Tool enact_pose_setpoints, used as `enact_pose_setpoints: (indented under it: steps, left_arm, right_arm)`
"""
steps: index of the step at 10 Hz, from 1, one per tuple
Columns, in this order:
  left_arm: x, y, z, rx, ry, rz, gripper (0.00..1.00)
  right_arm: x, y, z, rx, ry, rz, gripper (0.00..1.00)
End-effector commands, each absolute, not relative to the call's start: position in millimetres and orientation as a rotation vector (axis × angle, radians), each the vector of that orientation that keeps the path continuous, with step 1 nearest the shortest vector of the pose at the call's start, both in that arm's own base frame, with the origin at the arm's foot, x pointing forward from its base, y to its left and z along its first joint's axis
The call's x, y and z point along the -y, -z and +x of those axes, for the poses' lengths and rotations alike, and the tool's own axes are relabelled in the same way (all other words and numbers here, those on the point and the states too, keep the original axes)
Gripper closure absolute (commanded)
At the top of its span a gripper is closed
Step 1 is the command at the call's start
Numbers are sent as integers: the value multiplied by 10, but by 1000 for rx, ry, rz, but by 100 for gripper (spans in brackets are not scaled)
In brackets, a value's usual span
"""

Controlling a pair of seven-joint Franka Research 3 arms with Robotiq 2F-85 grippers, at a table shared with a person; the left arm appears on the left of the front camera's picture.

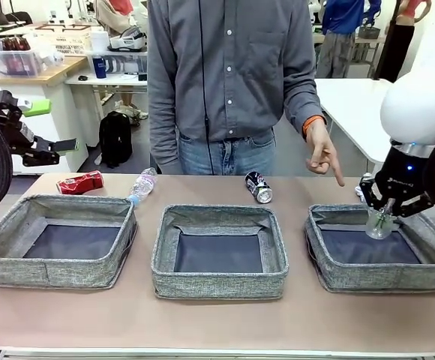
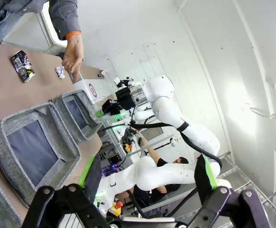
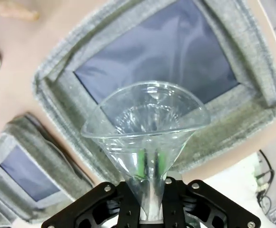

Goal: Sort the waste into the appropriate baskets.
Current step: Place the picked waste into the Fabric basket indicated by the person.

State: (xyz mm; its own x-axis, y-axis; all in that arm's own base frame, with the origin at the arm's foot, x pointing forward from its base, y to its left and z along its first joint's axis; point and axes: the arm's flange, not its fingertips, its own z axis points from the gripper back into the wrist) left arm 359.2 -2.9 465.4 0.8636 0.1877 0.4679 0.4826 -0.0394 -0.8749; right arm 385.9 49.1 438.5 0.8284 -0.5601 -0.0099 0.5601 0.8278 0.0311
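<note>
Baskets [image 1: 219, 251]: sitting three abreast on the surface [image 1: 217, 322]. Lying behind them: clear blue-capped plastic bottle [image 1: 142, 184], crushed red can [image 1: 81, 182], dark printed can [image 1: 259, 187]. Crumpled clear plastic [image 1: 380, 223]: hanging over the right-hand basket [image 1: 330, 279], being pinched at its narrow end by the right fingers [image 3: 172, 202] (featherlight, thin-walled, probably buckling under harder squeezing, so gripping gently there). Left fingers [image 2: 89, 171]: standing spread, holding nothing.

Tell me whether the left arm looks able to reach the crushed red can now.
Probably yes. The left end effector is open and raised off to the left; the crushed red can lies uncovered on the table behind the left basket, with nothing between them.
</note>
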Motion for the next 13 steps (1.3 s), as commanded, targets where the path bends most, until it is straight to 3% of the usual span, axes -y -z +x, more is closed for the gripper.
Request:
enact_pose_setpoints:
  steps: [1,2,3,4,10,13]
  left_arm:
    - [53,-4677,3568,546,264,-1629,0]
    - [53,-4677,3568,546,264,-1629,0]
    - [53,-4677,3568,546,264,-1629,0]
    - [53,-4677,3568,546,264,-1629,0]
    - [53,-4677,3568,546,264,-1629,0]
    - [53,-4677,3568,546,264,-1629,0]
  right_arm:
    - [-499,-4407,3905,33,607,40,36]
    - [-502,-4404,3898,45,614,49,0]
    - [-502,-4402,3895,55,624,56,33]
    - [-500,-4414,3890,67,633,63,0]
    - [-587,-4626,3886,128,586,149,0]
    - [-956,-5349,3821,238,203,615,0]
